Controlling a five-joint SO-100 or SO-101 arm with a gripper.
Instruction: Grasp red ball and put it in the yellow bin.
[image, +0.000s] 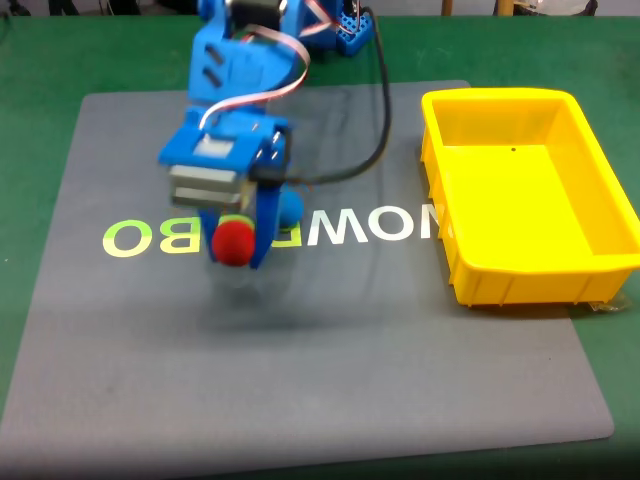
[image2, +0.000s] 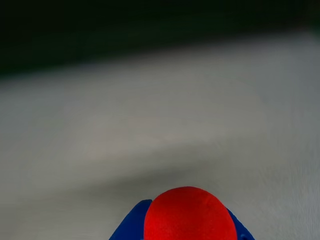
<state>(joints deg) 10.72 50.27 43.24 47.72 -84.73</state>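
Note:
The red ball (image: 235, 241) is clamped between the blue fingers of my gripper (image: 236, 244), lifted a little above the grey mat, left of centre in the fixed view. In the wrist view the red ball (image2: 190, 214) sits at the bottom edge with a blue fingertip (image2: 131, 226) on either side; the mat behind it is blurred. The yellow bin (image: 505, 287) stands on the right of the mat, well away from the gripper, and holds nothing that I can see. A blue ball (image: 290, 207) peeks out just behind the gripper.
The grey mat (image: 330, 370) carries large printed letters across its middle and lies on a green table. The arm's blue base (image: 350, 30) and a black cable (image: 380, 120) are at the back.

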